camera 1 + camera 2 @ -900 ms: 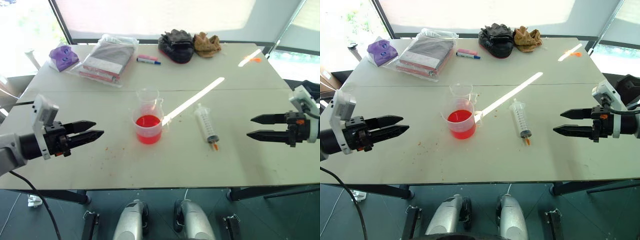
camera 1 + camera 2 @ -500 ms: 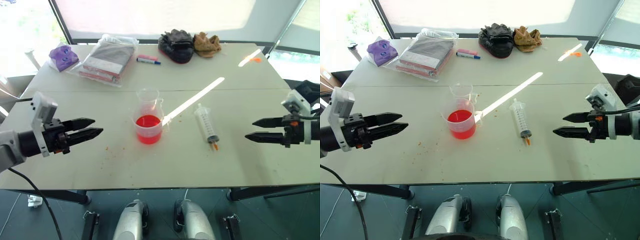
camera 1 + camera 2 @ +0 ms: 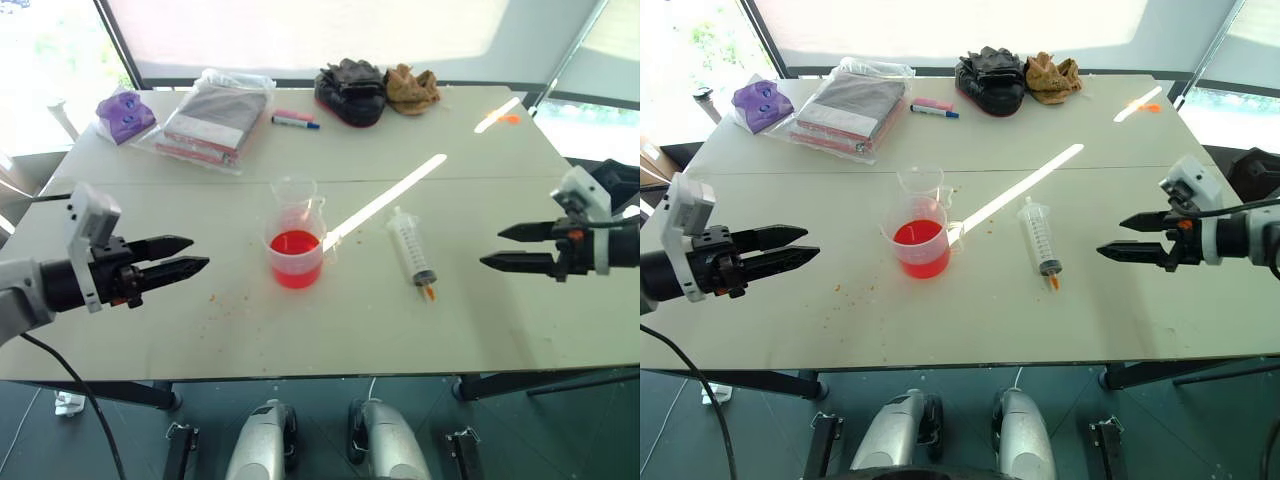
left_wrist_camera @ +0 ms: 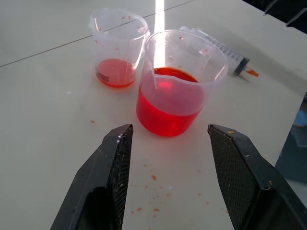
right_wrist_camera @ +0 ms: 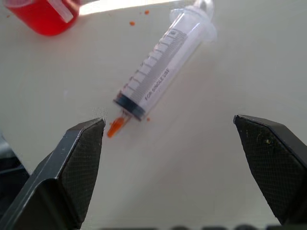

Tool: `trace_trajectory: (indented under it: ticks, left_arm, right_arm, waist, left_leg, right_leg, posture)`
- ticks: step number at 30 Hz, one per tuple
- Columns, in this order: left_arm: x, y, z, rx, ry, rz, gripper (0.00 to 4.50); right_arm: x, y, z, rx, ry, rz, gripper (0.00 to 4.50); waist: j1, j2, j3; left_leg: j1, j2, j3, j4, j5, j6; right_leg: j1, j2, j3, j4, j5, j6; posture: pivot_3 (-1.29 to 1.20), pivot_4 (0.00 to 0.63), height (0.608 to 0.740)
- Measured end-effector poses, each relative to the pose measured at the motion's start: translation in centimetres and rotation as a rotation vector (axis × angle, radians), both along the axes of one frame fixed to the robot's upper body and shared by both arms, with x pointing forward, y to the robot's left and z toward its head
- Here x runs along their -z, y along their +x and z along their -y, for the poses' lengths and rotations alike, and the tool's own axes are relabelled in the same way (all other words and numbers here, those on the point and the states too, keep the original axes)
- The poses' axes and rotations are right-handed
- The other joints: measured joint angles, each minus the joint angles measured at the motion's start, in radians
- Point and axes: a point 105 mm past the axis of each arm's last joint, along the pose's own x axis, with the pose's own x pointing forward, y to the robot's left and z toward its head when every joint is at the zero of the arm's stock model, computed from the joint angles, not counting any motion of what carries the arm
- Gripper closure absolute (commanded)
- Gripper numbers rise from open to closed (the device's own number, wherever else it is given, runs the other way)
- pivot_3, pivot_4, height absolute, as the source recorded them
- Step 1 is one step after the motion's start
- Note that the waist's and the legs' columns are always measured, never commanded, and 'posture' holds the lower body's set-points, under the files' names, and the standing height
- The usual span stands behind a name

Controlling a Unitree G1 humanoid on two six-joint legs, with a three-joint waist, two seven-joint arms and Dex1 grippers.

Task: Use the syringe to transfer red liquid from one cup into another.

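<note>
Syringe [image 3: 413, 248] lies flat on the white table [image 3: 300, 330], a bit right of the middle; its small orange tip [image 3: 430, 292] points toward the near edge and its plunger end points away; nothing touches it. Just left of it stands the wide cup [image 3: 296, 255] with bright red liquid [image 3: 295, 243] inside, filled partway up; the narrow cup [image 3: 294, 196] stands right behind it, very close, but I cannot tell if they touch; in the left wrist view the narrow cup has just a little red at its bottom. Small orange specks dot the table around the cups.

The left gripper [image 3: 198, 255] hangs over the left part of the table, well apart from the cups, pointing at them; its two black fingers [image 4: 108, 167] are spread apart and hold nothing. The right gripper [image 3: 492, 247] hangs over the right part of the table, pointing at the syringe from the side, near it but not touching; its fingers [image 5: 79, 158] are spread very wide with nothing between them, and the syringe lies on the table beyond the gap.

At the far side of the table lie a purple thing [image 3: 126, 110], a clear bag [image 3: 215, 118] with something flat and dark inside, a marker [image 3: 297, 122], a black glove [image 3: 351, 88] and a brown glove [image 3: 412, 87]; a stripe of sunlight [image 3: 385, 203] runs across the table.
</note>
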Motion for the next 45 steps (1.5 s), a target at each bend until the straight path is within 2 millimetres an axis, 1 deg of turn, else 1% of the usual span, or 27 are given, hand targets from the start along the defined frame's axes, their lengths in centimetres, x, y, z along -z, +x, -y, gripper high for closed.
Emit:
trace_trajectory:
  ticks: [2,4,6,9,11,13,15,16,19,22,24,26,29,31,34,37,38,40,41,43,44,45]
  left_arm:
    - [-0.4,0.5,-0.1,0.014,0.019,0.016,1.92]
    - [-1.3,1.3,-0.3,0.027,0.044,0.055,1.92]
    - [-3.1,2.7,-0.2,0.078,0.092,0.132,1.92]
    - [-5.2,4.3,0.4,0.172,0.172,0.228,1.92]
    - [-6.5,5.7,0.7,0.219,0.205,0.268,1.92]
    - [-7.8,6.7,1.7,0.275,0.233,0.321,1.92]
    - [-8.6,7.1,2.6,0.326,0.259,0.361,1.92]
    - [-8.7,7.2,2.9,0.341,0.257,0.368,1.92]
    - [-8.7,7.2,3.8,0.369,0.238,0.376,1.92]
    - [-8.0,6.0,5.1,0.403,0.205,0.384,1.92]
    - [-7.4,5.4,5.5,0.403,0.185,0.373,1.92]
    - [-6.9,5.1,5.4,0.374,0.167,0.366,1.92]
    - [-6.1,4.9,5.1,0.327,0.146,0.359,1.92]
    - [-5.6,4.9,4.9,0.295,0.138,0.355,1.92]
    - [-5.3,4.6,4.9,0.266,0.119,0.354,1.92]
    - [-5.4,4.6,4.8,0.236,0.104,0.366,1.92]
    - [-5.3,4.5,4.8,0.23,0.092,0.367,1.92]
    - [-4.8,4.3,4.9,0.216,0.085,0.357,1.92]
    - [-4.4,4.3,4.8,0.209,0.086,0.348,1.92]
    - [-4.1,4.2,4.7,0.192,0.088,0.34,1.92]
    - [-4.1,4.2,4.7,0.185,0.088,0.342,1.92]
    - [-4.1,4.2,4.6,0.179,0.088,0.347,1.92]
  right_arm:
    - [-0.4,0.8,-0.9,0.012,0.013,-0.003,0.03]
    - [-0.7,1.8,-1.8,0.042,0.052,-0.04,0.03]
    - [-1.6,3.4,-3.6,0.085,0.126,-0.121,0.03]
    - [-2.3,5.0,-5.9,0.111,0.166,-0.218,0.03]
    - [-1.8,6.3,-7.3,0.131,0.171,-0.287,0.03]
    - [-1.0,7.3,-8.8,0.141,0.159,-0.355,0.03]
    - [-0.1,7.8,-9.4,0.158,0.138,-0.411,0.03]
    - [0.2,8.0,-9.3,0.174,0.125,-0.428,0.03]
    - [1.3,8.7,-8.3,0.242,0.081,-0.46,0.03]
    - [2.7,9.2,-8.2,0.271,0.021,-0.483,0.03]
    - [3.5,9.3,-8.1,0.282,0.002,-0.501,0.03]
    - [4.1,9.3,-8.1,0.287,-0.021,-0.513,0.03]
    - [4.9,9.6,-8.9,0.258,-0.065,-0.508,0.03]
    - [5.7,9.9,-9.9,0.239,-0.086,-0.5,0.03]
    - [5.9,10.3,-10.5,0.231,-0.101,-0.468,0.03]
    - [6.1,10.6,-10.8,0.232,-0.122,-0.447,0.03]
    - [6.2,10.7,-10.8,0.234,-0.13,-0.439,0.26]
    - [6.4,11.0,-10.9,0.236,-0.146,-0.416,0.93]
    - [6.5,11.1,-10.7,0.24,-0.155,-0.407,1.52]
    - [6.7,11.1,-10.4,0.251,-0.163,-0.402,2.47]
    - [6.7,11.1,-10.3,0.255,-0.161,-0.404,2.87]
    - [6.7,11.1,-10.4,0.254,-0.161,-0.404,3.04]
  waist:
    - [0.001,0.0,0.0]
    - [0.001,0.0,0.0]
    - [0.0,0.0,0.0]
    - [0.0,0.0,0.0]
    - [0.003,0.0,0.0]
    - [0.003,-0.001,0.0]
    - [0.002,-0.001,0.0]
    - [0.002,-0.001,0.0]
    - [-0.003,-0.001,0.0]
    - [-0.019,-0.001,0.0]
    - [-0.024,-0.001,0.0]
    - [-0.031,-0.001,0.0]
    - [-0.034,-0.001,0.0]
    - [-0.033,-0.001,0.0]
    - [-0.029,-0.001,0.0]
    - [-0.028,-0.002,-0.001]
    - [-0.029,-0.002,-0.001]
    - [-0.031,-0.003,-0.002]
    - [-0.031,-0.003,-0.002]
    - [-0.031,-0.003,-0.002]
    - [-0.031,-0.003,-0.002]
    - [-0.031,-0.003,-0.002]
  left_leg:
    - [0.0,0.0,0.0,0.0,0.0,0.0]
    - [-0.001,0.0,0.0,0.0,0.0,0.0]
    - [-0.003,0.0,0.0,0.002,0.0,0.0]
    - [-0.003,0.0,0.001,0.002,0.002,0.003]
    - [-0.003,-0.002,0.003,0.002,0.002,0.003]
    - [-0.005,-0.002,0.004,0.003,0.002,0.004]
    - [-0.006,-0.002,0.006,0.004,0.002,0.004]
    - [-0.006,-0.002,0.006,0.004,0.002,0.004]
    - [-0.007,-0.002,0.006,0.004,0.002,0.005]
    - [-0.006,-0.001,0.004,0.004,0.002,0.004]
    - [-0.006,-0.002,0.004,0.004,0.002,0.004]
    - [-0.004,-0.002,0.004,0.004,0.002,0.004]
    - [0.0,-0.001,0.004,0.004,0.002,0.004]
    - [0.0,-0.001,0.004,0.004,0.002,0.004]
    - [0.001,0.0,0.003,0.006,0.003,0.003]
    - [0.001,-0.001,0.002,0.006,0.003,0.003]
    - [0.002,-0.001,0.002,0.006,0.003,0.003]
    - [0.003,-0.001,0.002,0.006,0.003,0.003]
    - [0.003,-0.001,0.002,0.006,0.003,0.003]
    - [0.003,-0.001,0.002,0.006,0.003,0.003]
    - [0.004,0.0,0.002,0.006,0.003,0.003]
    - [0.004,0.0,0.002,0.006,0.003,0.003]
  right_leg:
    - [0.0,0.0,0.0,0.0,0.0,0.0]
    - [0.0,0.0,0.0,0.0,0.002,-0.003]
    - [-0.002,0.001,0.0,0.0,0.004,-0.006]
    - [-0.002,0.002,0.0,0.001,0.004,-0.006]
    - [-0.001,0.003,0.0,0.002,0.004,-0.005]
    - [-0.002,0.003,0.0,0.003,0.006,-0.002]
    - [-0.002,0.003,0.0,0.002,0.007,0.001]
    - [-0.002,0.002,0.001,0.002,0.007,0.003]
    - [-0.003,0.002,0.002,0.002,0.007,0.006]
    - [-0.003,0.002,0.003,0.002,0.007,0.007]
    - [-0.003,0.002,0.003,0.004,0.007,0.007]
    - [-0.002,0.002,0.003,0.005,0.007,0.007]
    - [-0.001,0.003,0.004,0.008,0.007,0.007]
    - [-0.001,0.003,0.004,0.01,0.007,0.007]
    - [-0.001,0.002,0.004,0.012,0.007,0.007]
    - [0.001,0.002,0.004,0.013,0.007,0.007]
    - [0.002,0.002,0.004,0.013,0.007,0.007]
    - [0.002,0.002,0.004,0.013,0.007,0.007]
    - [0.002,0.002,0.004,0.013,0.007,0.007]
    - [0.002,0.002,0.004,0.014,0.007,0.007]
    - [0.002,0.002,0.004,0.014,0.006,0.007]
    - [0.002,0.002,0.004,0.014,0.006,0.007]
  posture:
    - [0.0,0.15,0.74]
    - [0.0,0.15,0.74]
    - [0.0,0.15,0.74]
    - [0.0,0.15,0.74]
    - [0.0,0.15,0.74]
    - [0.0,0.15,0.74]
    - [0.0,0.15,0.74]
    - [0.0,0.15,0.74]
    - [0.0,0.15,0.74]
    - [0.0,0.15,0.74]
    - [0.0,0.15,0.74]
    - [0.0,0.15,0.74]
    - [0.0,0.15,0.74]
    - [0.0,0.15,0.74]
    - [0.0,0.15,0.74]
    - [0.0,0.15,0.74]
    - [0.0,0.15,0.74]
    - [0.0,0.15,0.74]
    - [0.0,0.15,0.74]
    - [0.0,0.15,0.74]
    - [0.0,0.15,0.74]
    - [0.0,0.15,0.74]
